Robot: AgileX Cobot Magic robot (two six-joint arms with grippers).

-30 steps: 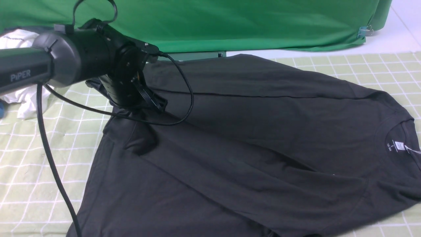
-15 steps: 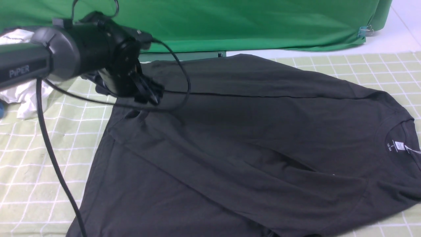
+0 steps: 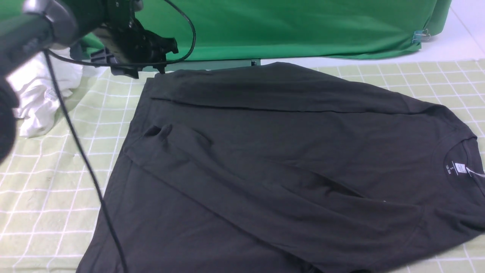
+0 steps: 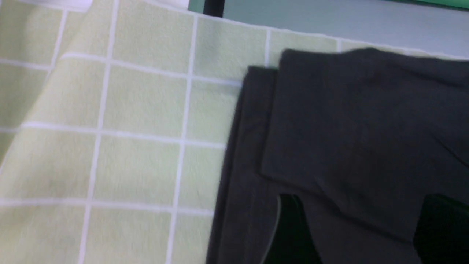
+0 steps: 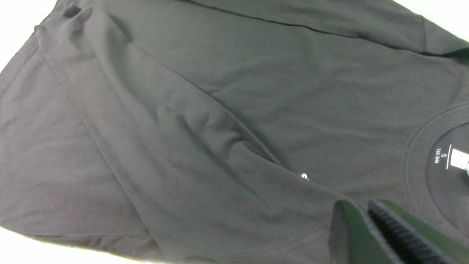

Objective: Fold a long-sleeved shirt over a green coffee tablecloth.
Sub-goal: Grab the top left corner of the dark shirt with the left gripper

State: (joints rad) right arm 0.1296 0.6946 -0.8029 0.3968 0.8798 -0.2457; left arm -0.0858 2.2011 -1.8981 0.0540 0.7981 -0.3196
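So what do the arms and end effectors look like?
The left arm is a dark grey tube with a silver-grey rounded joint and black cable; the left end effector is black. The right end effector shows dark fingers with a ribbed pad.

The shirt runs off the front view's bottom and right edges, so parts of one side and one shoulder are unseen. The left arm is blurred, cut by the top and left edges, and covers part of a white garment. The right gripper is cropped at the right wrist view's lower edge, and whether its jaws meet is unclear.
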